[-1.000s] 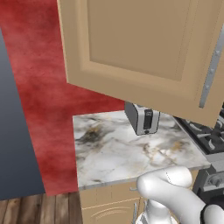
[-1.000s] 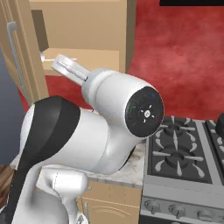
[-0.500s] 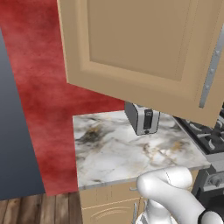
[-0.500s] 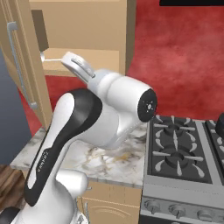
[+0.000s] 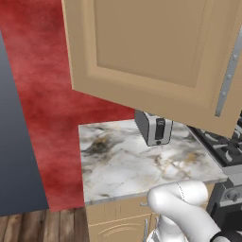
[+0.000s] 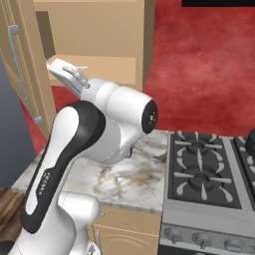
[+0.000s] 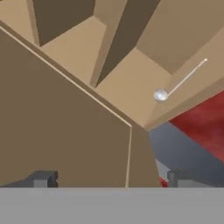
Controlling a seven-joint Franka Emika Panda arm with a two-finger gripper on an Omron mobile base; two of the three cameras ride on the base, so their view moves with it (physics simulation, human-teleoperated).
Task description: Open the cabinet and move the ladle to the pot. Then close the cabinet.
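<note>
Standing wide apart at the bottom of the hand view, the two dark fingertips (image 7: 43,178) of the gripper (image 7: 109,179) have nothing between them. In the right base view the gripper (image 6: 59,69) sits at upper left of the frame, at the open front of the cabinet (image 6: 99,35), level with its lower shelf.

The ladle (image 7: 177,83) lies at upper right of the hand view, on the tan cabinet floor: a small silver bowl at centre right, with a thin pale handle running up and to the right. It is well apart from the fingertips. In the right base view a thin pale line just beside the hand may be the same ladle; too small to tell.

The cabinet door (image 5: 156,61) stands swung open across the top of the left base view, its silver bar handle (image 5: 228,78) at the right edge. Below it, a silver toaster (image 5: 153,127) stands on the marble counter (image 5: 118,165). The stove (image 6: 209,164) occupies the lower right of the right base view.
</note>
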